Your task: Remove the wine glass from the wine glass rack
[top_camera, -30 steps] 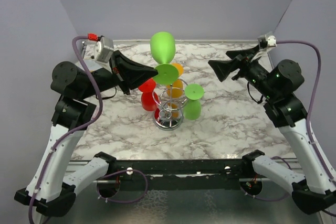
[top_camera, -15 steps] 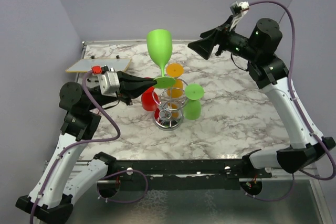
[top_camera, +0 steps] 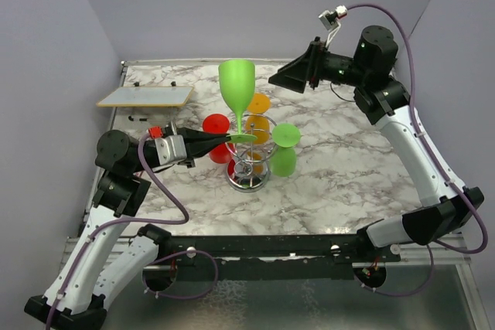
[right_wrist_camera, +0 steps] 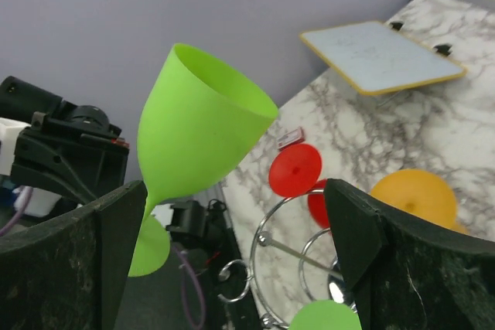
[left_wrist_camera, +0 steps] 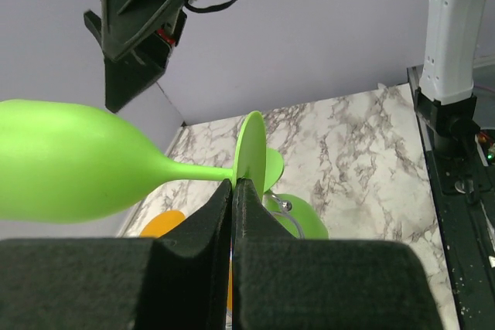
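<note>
On the desk (top_camera: pixel 356 168) stands the wine glass rack (top_camera: pixel 249 164); the green wine glass (top_camera: pixel 236 86) is upright just above its wire loops. My left end effector (top_camera: pixel 226 138) pinches the thin foot disc by its edge; my right end effector (top_camera: pixel 285 79) hangs spread near the bowl. The glass appears to be light, stiff, smooth plastic and top-heavy in this pinch, so the stem offers a surer hold.

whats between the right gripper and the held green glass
Nothing: in the top view the stretch from the right gripper to the green wine glass is bare air over the table.
</note>
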Available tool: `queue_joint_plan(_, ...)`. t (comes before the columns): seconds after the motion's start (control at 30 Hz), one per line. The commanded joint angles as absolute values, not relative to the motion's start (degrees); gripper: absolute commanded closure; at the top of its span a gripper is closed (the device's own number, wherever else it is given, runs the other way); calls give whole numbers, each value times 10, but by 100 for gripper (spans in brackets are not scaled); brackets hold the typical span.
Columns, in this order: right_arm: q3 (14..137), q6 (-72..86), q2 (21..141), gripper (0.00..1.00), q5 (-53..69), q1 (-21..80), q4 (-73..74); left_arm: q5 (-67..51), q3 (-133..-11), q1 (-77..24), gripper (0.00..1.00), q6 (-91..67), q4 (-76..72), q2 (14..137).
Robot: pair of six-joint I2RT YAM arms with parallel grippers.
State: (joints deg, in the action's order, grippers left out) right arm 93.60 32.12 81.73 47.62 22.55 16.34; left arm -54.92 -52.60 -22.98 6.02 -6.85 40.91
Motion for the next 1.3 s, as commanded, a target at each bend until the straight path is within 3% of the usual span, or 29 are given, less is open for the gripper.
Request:
queue_joint_plan(0.0,886,497,820,1,576,229,67,-564,-526,-229,100,110,-66,402)
queue_joint_plan(0.9,951,645,955,1,660,305,-15,-592,-514,-238,100,123,-52,402)
queue_joint_plan(1.27,962,649,968,13,660,320,-17,-587,-512,-241,100,127,-49,397)
